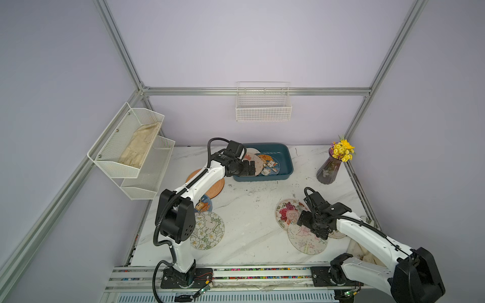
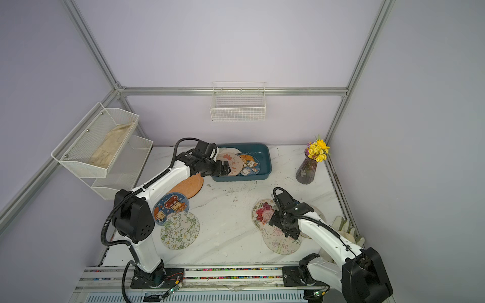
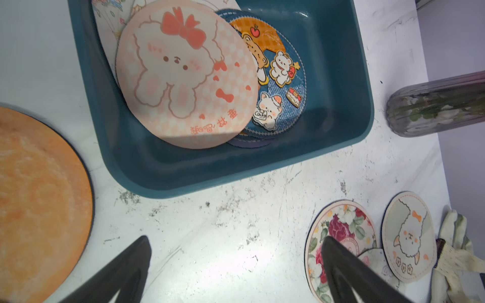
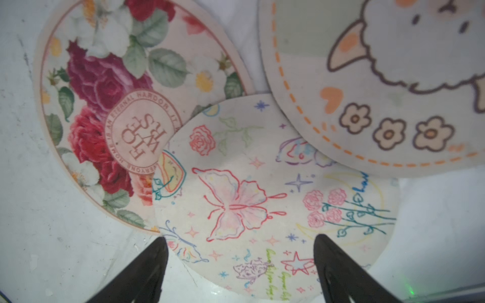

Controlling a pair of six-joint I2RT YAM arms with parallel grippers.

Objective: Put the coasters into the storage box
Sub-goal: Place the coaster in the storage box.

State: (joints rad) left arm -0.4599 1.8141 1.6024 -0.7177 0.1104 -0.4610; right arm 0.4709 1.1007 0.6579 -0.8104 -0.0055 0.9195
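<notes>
Grip choice matters: the right pincer (image 4: 240,241), spread and empty, hangs over the butterfly coaster (image 4: 236,199), which overlaps the rose coaster (image 4: 105,91) and lies under the sheep coaster (image 4: 367,91). Pinching its free rim looks safest. The left pincer (image 1: 249,168), spread and empty, is at the storage box (image 1: 284,157). The coasters lie flat, print up, round, with no long axis; the box lies lengthwise along the far side of the tabletop (image 1: 249,210)

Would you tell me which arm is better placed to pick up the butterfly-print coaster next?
Right. The right gripper hovers open directly above the butterfly coaster, while the left gripper is open, away at the storage box.
</notes>
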